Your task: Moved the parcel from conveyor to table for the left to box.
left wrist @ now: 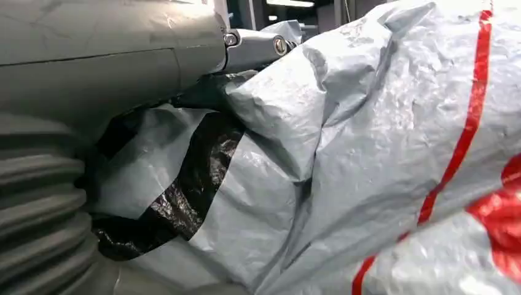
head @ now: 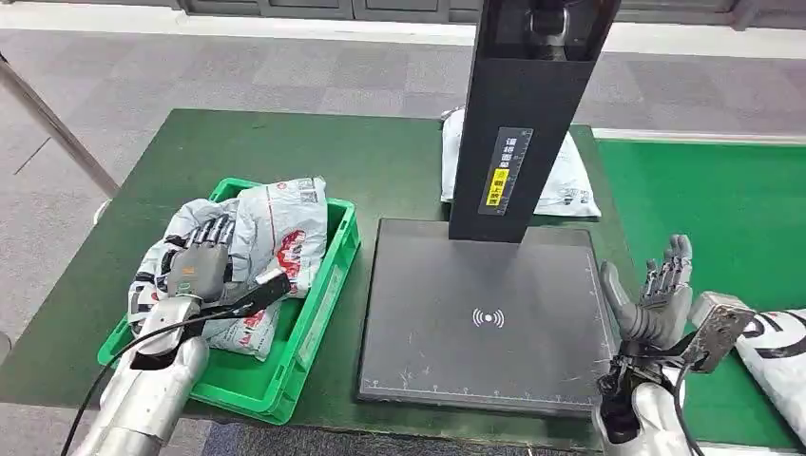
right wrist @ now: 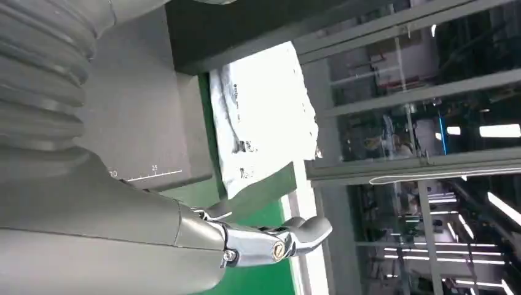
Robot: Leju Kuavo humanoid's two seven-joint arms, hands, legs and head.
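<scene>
A grey-white parcel (head: pixel 781 359) with black print lies on the green conveyor (head: pixel 741 209) at the lower right. My right hand (head: pixel 661 296) hovers just to its left, over the conveyor's edge, fingers up and apart and holding nothing. In the right wrist view the right hand (right wrist: pixel 123 246) is equally empty, and a second white parcel (right wrist: pixel 264 117) lies beyond it. That parcel (head: pixel 563 176) rests on the table behind the scanner post. My left hand (head: pixel 195 258) lies flat on crumpled grey parcels with red print (head: pixel 276 228) in the green box (head: pixel 328 294). The left wrist view shows the parcel skin (left wrist: pixel 368 153) right under the left hand (left wrist: pixel 123 55).
A black scanner plate (head: pixel 485 313) with a tall black post (head: pixel 523 114) stands mid-table between box and conveyor. The dark green table (head: pixel 285 142) has bare room behind the box. A metal pole (head: pixel 57 128) slants at the far left over grey carpet.
</scene>
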